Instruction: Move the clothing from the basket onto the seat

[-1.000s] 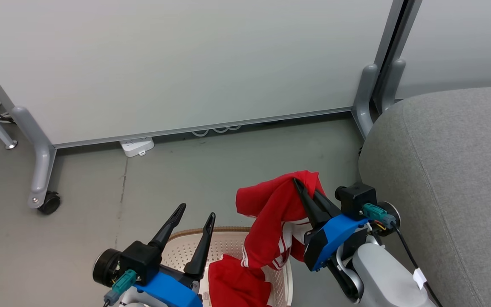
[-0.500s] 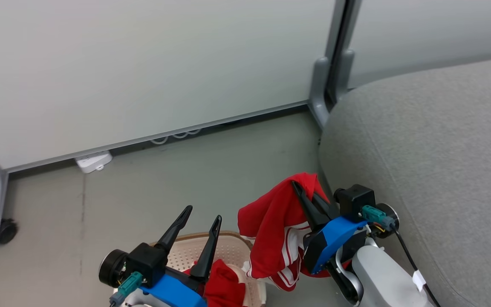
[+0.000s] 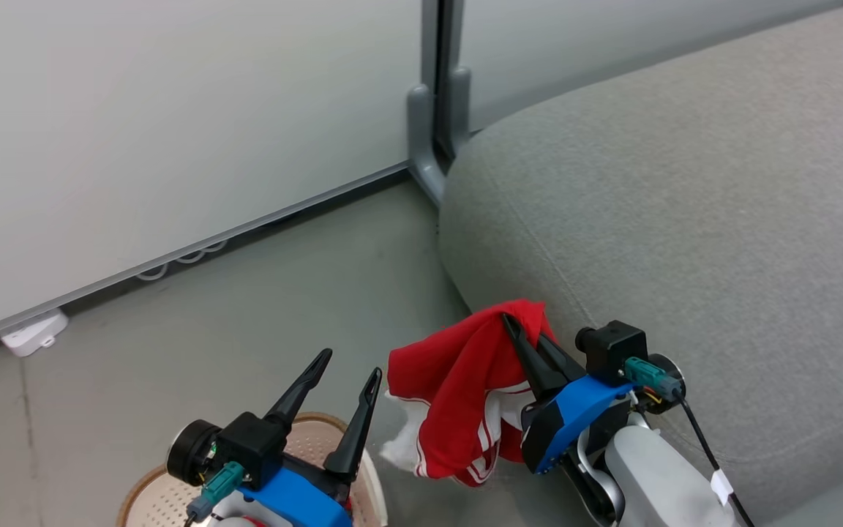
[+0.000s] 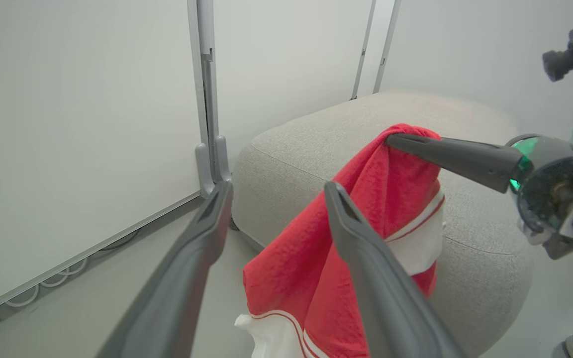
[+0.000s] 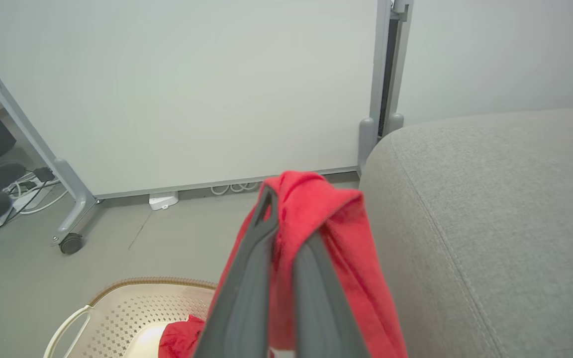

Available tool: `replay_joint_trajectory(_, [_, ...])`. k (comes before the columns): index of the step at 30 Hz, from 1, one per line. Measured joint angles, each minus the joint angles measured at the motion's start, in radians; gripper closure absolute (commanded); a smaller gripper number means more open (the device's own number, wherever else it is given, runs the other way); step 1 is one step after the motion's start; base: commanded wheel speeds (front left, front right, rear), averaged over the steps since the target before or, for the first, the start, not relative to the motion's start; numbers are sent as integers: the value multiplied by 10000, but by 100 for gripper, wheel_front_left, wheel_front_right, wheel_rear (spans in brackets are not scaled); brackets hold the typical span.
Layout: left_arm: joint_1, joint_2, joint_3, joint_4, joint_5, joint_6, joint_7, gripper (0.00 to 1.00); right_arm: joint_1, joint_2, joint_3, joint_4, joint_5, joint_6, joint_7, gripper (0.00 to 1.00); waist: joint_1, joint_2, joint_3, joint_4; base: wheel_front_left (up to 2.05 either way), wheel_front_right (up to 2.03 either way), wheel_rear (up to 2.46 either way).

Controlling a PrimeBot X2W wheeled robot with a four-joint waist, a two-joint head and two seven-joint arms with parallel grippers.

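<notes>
**Red garment held aloft at the edge of the seat**

The right gripper (image 3: 522,327) is clenched on a red garment (image 3: 458,380) with white panels and thin red stripes. The cloth is bunched over its two dark fingertips and hangs down to its left, clear of the laundry basket (image 5: 117,303). Just ahead and to the right of this gripper rises the rounded edge of the grey upholstered seat (image 3: 685,219). In the head view the top fold of the garment overlaps that edge, but it cannot be told whether they touch.

The left gripper (image 3: 352,362) stands with its fingers spread apart and nothing between them. The hanging garment is just to its right and the cream perforated basket lies beneath it. In the right wrist view another red piece (image 5: 182,338) lies inside the basket, below and left of the clenched fingers. Ahead of both grippers, grey floor (image 3: 246,307) runs to a pale partition panel (image 3: 173,110).
</notes>
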Motion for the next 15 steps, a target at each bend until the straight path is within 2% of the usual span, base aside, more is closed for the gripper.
replay_joint_trajectory(8, [-180,102,-94,2,-8,0,-2,0,35,0,-71,-44,73,0,-65,100,0,0,213,-798,0,0,0])
replay_joint_trajectory(15, [-267,176,-190,13,-69,0,-2,0,37,-2,-148,-12,73,0,-123,100,0,0,351,-966,0,0,0])
